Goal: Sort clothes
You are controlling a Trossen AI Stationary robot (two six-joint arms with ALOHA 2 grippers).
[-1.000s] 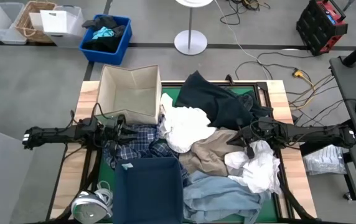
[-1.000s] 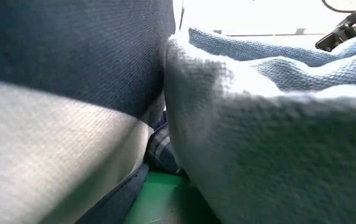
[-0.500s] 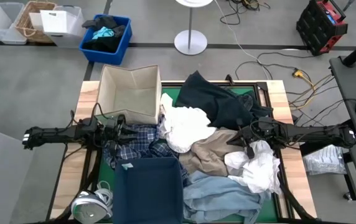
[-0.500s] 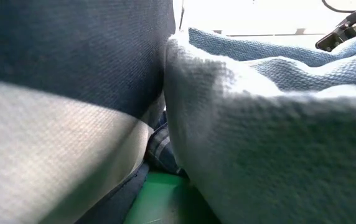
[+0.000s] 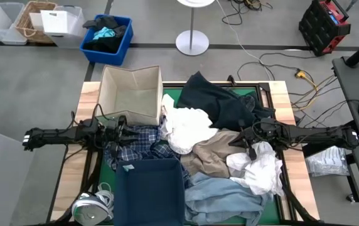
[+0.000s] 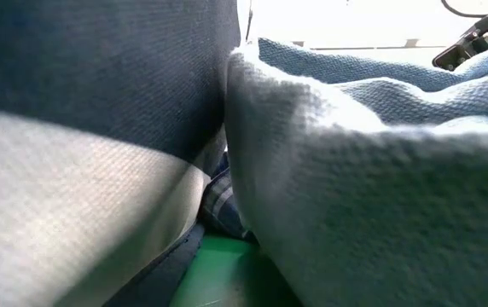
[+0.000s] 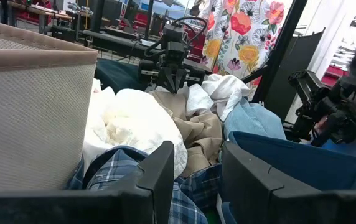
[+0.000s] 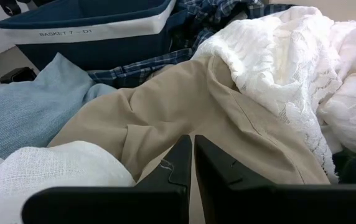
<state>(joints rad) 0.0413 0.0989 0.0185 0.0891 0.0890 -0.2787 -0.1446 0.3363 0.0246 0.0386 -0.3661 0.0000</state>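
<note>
Grey floor around green-matted table (image 5: 174, 98), clothes (image 5: 212, 152) heaped, left fingers (image 7: 156, 174) parted, right fingers (image 8: 179, 169) closed, empty.

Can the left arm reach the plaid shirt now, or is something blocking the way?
Probably yes. The left tool is open, right over the plaid shirt, with nothing between them; the beige bin stands only beside it.

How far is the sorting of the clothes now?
Hardly begun: the beige bin looks empty, and every garment lies heaped on the table. The left gripper is open over the plaid shirt; the right gripper, shut and empty, is over the tan trousers. Everything is left.
</note>
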